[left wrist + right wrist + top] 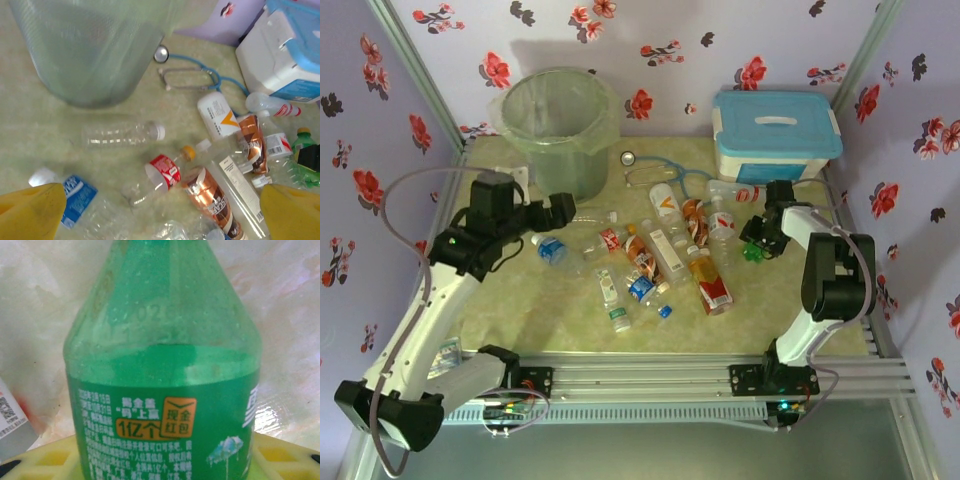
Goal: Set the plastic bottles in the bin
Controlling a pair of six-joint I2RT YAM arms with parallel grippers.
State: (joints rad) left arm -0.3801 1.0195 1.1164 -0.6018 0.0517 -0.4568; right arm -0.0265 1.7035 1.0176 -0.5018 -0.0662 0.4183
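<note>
Several plastic bottles [660, 255] lie scattered across the middle of the table, among them a clear one [122, 134], a red-labelled one [162, 175] and a blue-labelled one [550, 249]. The bin [558, 125], grey-green and bag-lined, stands at the back left [85, 45]. My left gripper [565, 210] hovers open above the bottles near the bin, its yellow fingers wide apart and nothing between them [162, 210]. My right gripper [760, 240] is at the right end of the pile, closing on a green bottle [165, 390] that sits between its yellow fingers [165, 460].
A white box with a light-blue lid [775, 135] stands at the back right. A stethoscope with blue tubing [650, 170] lies between it and the bin. Floral walls close in three sides, and a metal rail [700, 375] runs along the near edge.
</note>
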